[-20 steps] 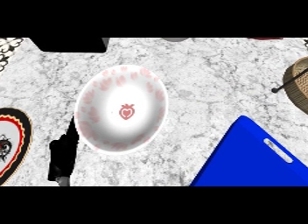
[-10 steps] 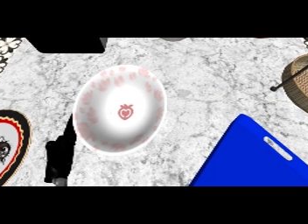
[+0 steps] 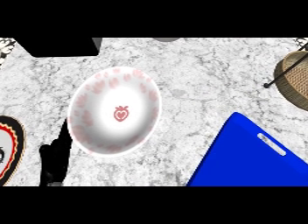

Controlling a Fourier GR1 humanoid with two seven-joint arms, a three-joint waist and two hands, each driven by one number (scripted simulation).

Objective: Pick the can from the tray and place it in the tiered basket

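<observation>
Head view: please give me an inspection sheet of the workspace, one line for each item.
Surface: grey-white marble counter, no spill seen.
Job's things: tiered basket at the right edge, partly cut off; can not seen in this view.
Clutter: white bowl with pink marks, in the middle; dark-rimmed plate at the left edge; blue board with a slot, lower right, nothing on its visible part.
Hands: left hand low at the left, beside the white bowl, holding nothing visible; right hand not in view.
Cables: nothing seen.
Surroundings: black block at the top left; patterned tiles in the corner.
</observation>
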